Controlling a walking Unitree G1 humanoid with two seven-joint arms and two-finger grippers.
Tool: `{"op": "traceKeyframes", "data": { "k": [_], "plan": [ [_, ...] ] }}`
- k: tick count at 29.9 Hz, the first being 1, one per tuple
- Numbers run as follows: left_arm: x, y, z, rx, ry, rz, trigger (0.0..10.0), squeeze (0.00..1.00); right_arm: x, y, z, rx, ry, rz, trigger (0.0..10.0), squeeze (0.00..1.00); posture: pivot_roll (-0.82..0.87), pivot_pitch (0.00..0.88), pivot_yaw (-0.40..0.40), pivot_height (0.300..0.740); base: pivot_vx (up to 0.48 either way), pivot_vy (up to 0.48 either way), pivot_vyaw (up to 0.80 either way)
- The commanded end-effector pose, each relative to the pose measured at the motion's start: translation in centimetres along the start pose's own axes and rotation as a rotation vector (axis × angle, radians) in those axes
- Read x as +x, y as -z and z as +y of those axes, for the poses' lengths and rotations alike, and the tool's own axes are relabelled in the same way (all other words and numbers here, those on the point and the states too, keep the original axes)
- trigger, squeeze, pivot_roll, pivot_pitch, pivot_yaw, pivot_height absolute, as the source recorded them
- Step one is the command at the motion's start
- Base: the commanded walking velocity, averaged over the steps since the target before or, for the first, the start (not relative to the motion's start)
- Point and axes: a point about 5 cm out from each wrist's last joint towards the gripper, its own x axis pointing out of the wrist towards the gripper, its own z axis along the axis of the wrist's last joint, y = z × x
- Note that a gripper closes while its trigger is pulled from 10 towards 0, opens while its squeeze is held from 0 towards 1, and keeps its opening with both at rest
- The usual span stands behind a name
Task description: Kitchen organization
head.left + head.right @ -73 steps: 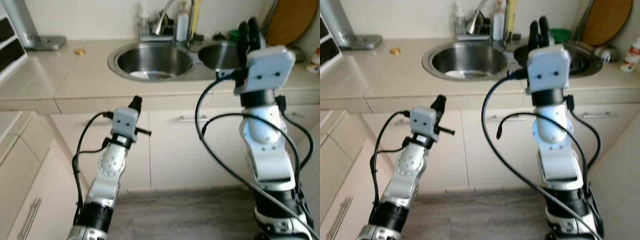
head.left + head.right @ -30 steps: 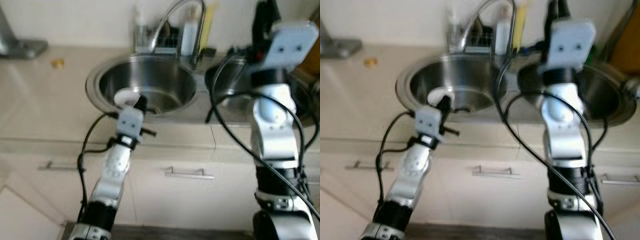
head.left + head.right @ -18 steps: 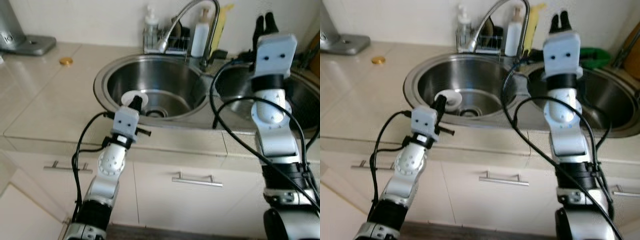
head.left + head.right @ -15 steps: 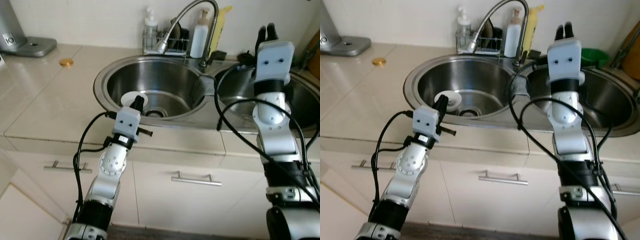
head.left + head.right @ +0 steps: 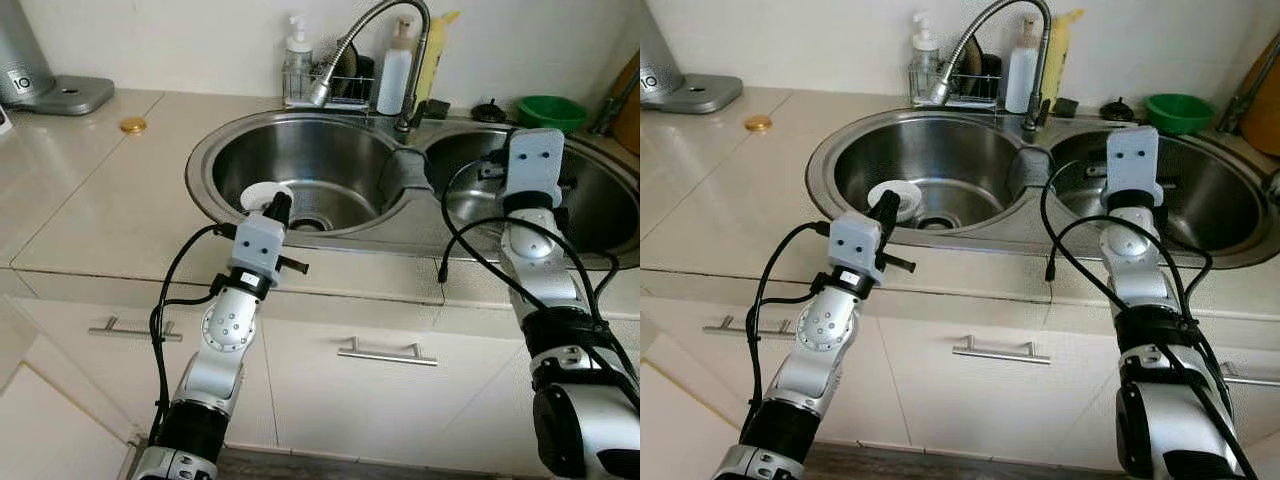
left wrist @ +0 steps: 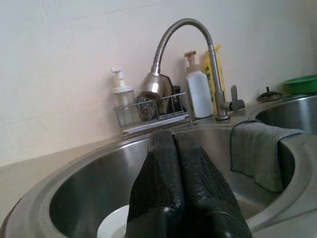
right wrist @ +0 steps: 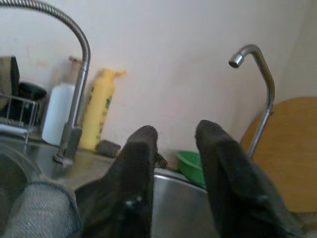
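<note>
A double steel sink [image 5: 210, 140] is set in the beige counter in front of me. A white dish [image 5: 258, 195] lies in the bottom of the left basin. My left gripper [image 6: 173, 136] is shut with nothing in it and hovers at the near rim of that basin, its tips just before the dish. My right gripper [image 7: 176, 133] is open and empty, held low over the near edge of the right basin [image 5: 600, 205]. A grey cloth [image 5: 404, 170] hangs over the divider between the basins.
The curved faucet [image 5: 375, 30] rises behind the sink, next to a wire rack [image 5: 320, 85], a soap pump [image 5: 296, 50] and bottles. A green bowl [image 5: 545, 108] and wooden board [image 7: 292, 148] are at back right. A small gold disc [image 5: 132, 125] lies on the left counter.
My right arm has come down from high above the counter to just over the right basin. The head view has moved closer to the sink. My left gripper stays near the dish.
</note>
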Motion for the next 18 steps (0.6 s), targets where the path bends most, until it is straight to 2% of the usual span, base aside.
{"op": "traceKeyframes", "data": {
  "k": [1,5,11,16,17,18],
  "plan": [
    [0.0,0.0,-0.2,0.003,0.006,0.008,10.0,0.0,0.4,-0.7,-0.1,0.046,0.016,-0.033,10.0,1.0,0.13,0.0,-0.057,0.74,0.0,0.0,0.0],
    [0.1,0.0,-0.3,-0.001,0.009,0.012,10.0,0.0,0.3,-1.2,0.2,0.092,0.003,-0.067,10.0,1.0,0.12,0.0,-0.054,0.74,0.0,0.0,0.0],
    [0.1,0.1,-0.4,-0.004,0.018,0.019,10.0,0.0,-0.5,-1.2,0.5,0.213,0.007,-0.052,10.0,1.0,0.12,0.0,-0.052,0.74,0.0,0.0,0.0],
    [0.0,0.3,-0.3,-0.016,0.013,0.031,10.0,0.0,-1.8,-1.7,0.6,0.256,-0.008,-0.069,10.0,1.0,0.12,0.0,-0.052,0.74,0.0,0.0,0.0],
    [-0.1,0.3,-0.3,-0.016,0.012,0.031,10.0,0.0,-2.2,-2.0,0.7,0.26,-0.021,-0.076,10.0,1.0,0.11,0.0,-0.053,0.74,0.0,0.0,0.0],
    [-0.1,0.3,-0.3,-0.015,0.013,0.034,10.0,0.0,-3.4,-2.8,1.0,0.237,-0.076,-0.102,10.0,1.0,0.11,0.0,-0.052,0.74,0.0,0.0,0.0]
  ]
}}
